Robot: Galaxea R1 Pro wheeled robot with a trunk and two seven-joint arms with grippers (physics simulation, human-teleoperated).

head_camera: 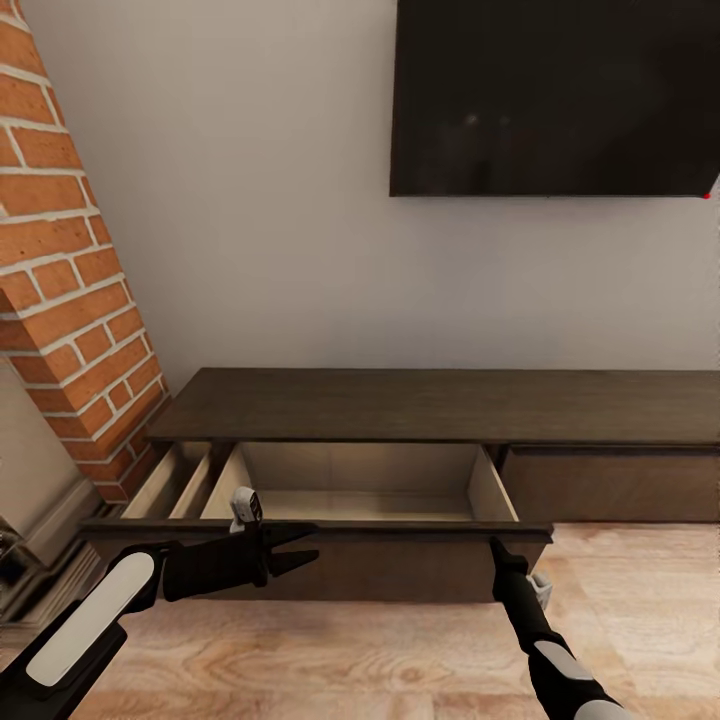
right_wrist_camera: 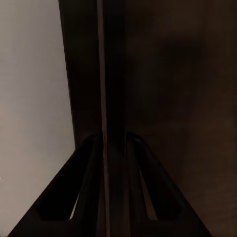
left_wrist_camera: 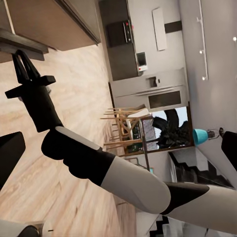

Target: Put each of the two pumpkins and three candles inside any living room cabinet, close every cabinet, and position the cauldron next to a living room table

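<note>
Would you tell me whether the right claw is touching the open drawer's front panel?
Touching: in the right wrist view the right claw straddles the drawer front.

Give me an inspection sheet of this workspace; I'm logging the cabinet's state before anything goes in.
Surface: wood-plank floor, bare where seen.
Job's things: cabinet against the wall; its left drawer is pulled out, nothing seen inside; right front shut. No pumpkins, candles or cauldron seen.
Clutter: nothing seen.
Grippers: left gripper hovers in front of the drawer front, jaws apart, holding nothing. Right gripper is at the drawer front's top edge near its right end; the right wrist view shows its fingers either side of that edge, though a firm grip cannot be confirmed.
Cables: nothing seen.
Surroundings: brick fireplace to the left, dark screen on the wall above.
</note>
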